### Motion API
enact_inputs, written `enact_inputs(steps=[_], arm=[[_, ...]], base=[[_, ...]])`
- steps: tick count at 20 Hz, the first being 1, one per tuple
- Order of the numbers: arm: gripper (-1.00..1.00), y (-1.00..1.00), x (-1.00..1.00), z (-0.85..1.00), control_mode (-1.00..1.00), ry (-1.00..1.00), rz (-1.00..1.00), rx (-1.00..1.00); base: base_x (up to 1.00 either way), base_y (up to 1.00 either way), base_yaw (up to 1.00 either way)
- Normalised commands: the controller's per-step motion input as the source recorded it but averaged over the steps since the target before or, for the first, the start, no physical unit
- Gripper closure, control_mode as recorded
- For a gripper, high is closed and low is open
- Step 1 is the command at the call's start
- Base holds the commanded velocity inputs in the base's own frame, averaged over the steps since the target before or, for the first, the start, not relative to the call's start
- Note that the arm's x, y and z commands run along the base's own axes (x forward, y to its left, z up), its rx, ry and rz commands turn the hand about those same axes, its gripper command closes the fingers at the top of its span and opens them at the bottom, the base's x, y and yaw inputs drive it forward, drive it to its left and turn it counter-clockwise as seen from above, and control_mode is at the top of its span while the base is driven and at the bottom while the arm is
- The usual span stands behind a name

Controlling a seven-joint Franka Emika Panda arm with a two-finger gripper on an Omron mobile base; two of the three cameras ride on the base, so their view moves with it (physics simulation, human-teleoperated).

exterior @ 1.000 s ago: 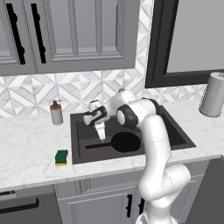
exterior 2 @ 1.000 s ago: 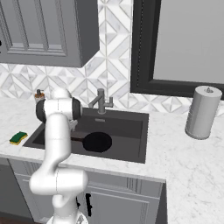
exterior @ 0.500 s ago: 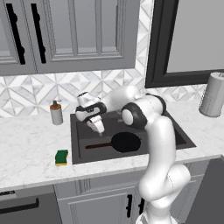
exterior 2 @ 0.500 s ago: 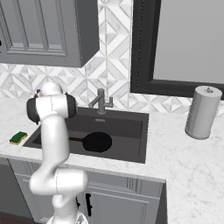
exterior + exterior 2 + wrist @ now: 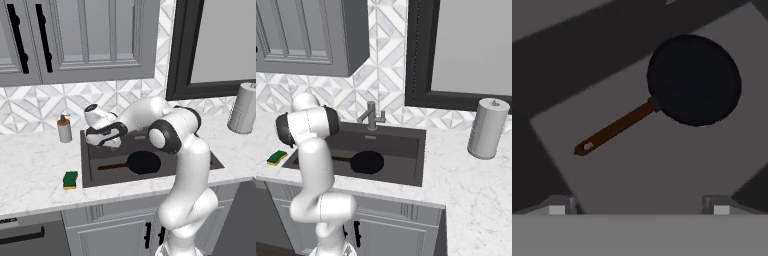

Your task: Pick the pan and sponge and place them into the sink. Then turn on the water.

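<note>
On the white marble counter [image 5: 35, 170], the small green-and-yellow sponge [image 5: 70, 179] sits near the front edge, left of the dark grey sink [image 5: 210, 155] holding the black frying pan [image 5: 144, 162]. The gripper [image 5: 90, 134], fingers spread and empty, hovers above the sink's left rim; descending short could strike that rim.

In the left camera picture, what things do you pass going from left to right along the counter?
Small brown-topped light grey soap bottle → green and yellow sponge → round black frying pan in the dark grey sink → tall grey paper towel roll.

A kitchen: sink [image 5: 406, 145] in marble counter [image 5: 476, 185] (grey cabinets [image 5: 90, 40] above).
</note>
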Motion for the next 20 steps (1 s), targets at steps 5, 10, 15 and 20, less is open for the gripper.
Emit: enact_inputs(steps=[5,10,15,20], arm=[[-1.00,0.23,0.00,0.12,-1.00,-0.01,0.53,0.25],[-1.00,0.49,0.00,0.00,-1.00,0.04,0.37,0.13],[-1.00,0.50,0.00,0.12,-1.00,0.23,0.17,0.00],[-1.00,0.45,0.00,0.23,-1.00,0.45,0.11,-0.04]], base=[[0.00,0.00,0.00],[0.00,0.00,0.00],[0.00,0.00,0.00],[0.00,0.00,0.00]])
